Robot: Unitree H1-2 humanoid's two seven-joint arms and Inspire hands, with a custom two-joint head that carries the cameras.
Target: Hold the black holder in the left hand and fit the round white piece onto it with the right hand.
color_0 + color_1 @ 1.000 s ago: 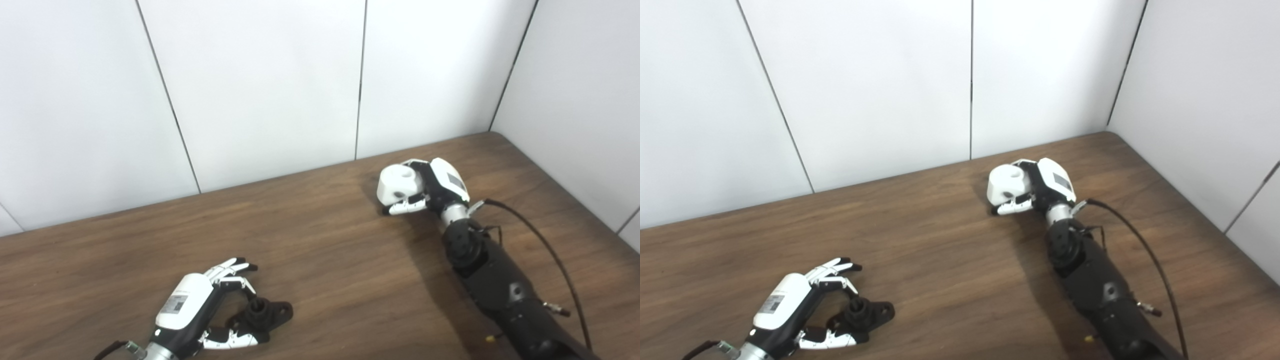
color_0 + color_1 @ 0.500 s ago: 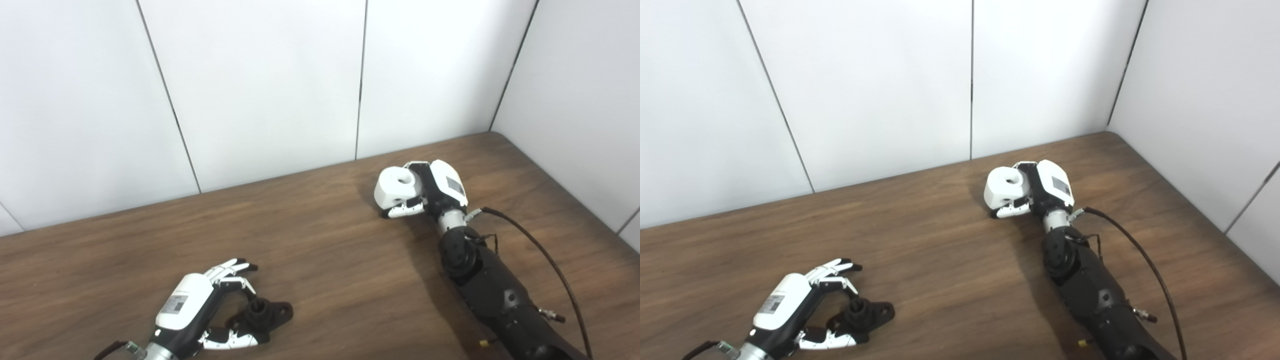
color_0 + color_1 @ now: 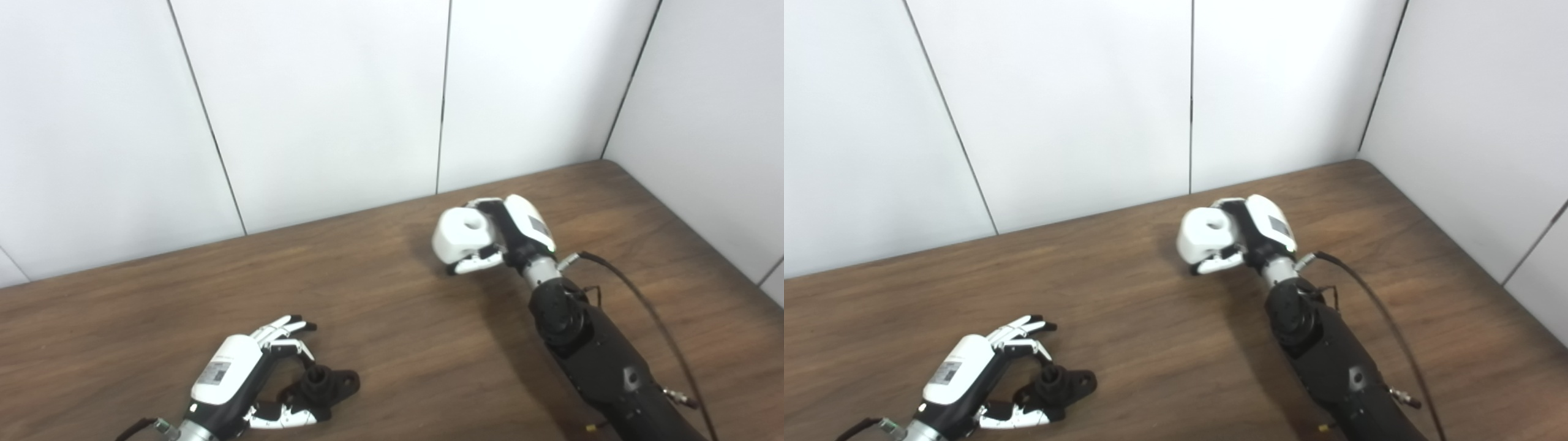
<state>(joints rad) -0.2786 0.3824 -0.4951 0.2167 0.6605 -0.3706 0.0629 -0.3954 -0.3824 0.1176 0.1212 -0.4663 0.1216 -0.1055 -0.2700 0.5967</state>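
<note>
White round piece (image 3: 460, 236) held in right robot hand (image 3: 511, 236), above desk (image 3: 392, 318). Black holder (image 3: 321, 386) on desk, left robot hand (image 3: 245, 380) loosely around it; needs firm grip, then align hole w/ post.

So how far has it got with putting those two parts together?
Roughly halfway. Done: the right robot hand has the round white piece in its grip, off the table. In hand: the left robot hand is at the black holder, fingers apart around it, and the holder looks to be resting on the wood. Left: gripping the holder, bringing the parts together and fitting them.
</note>
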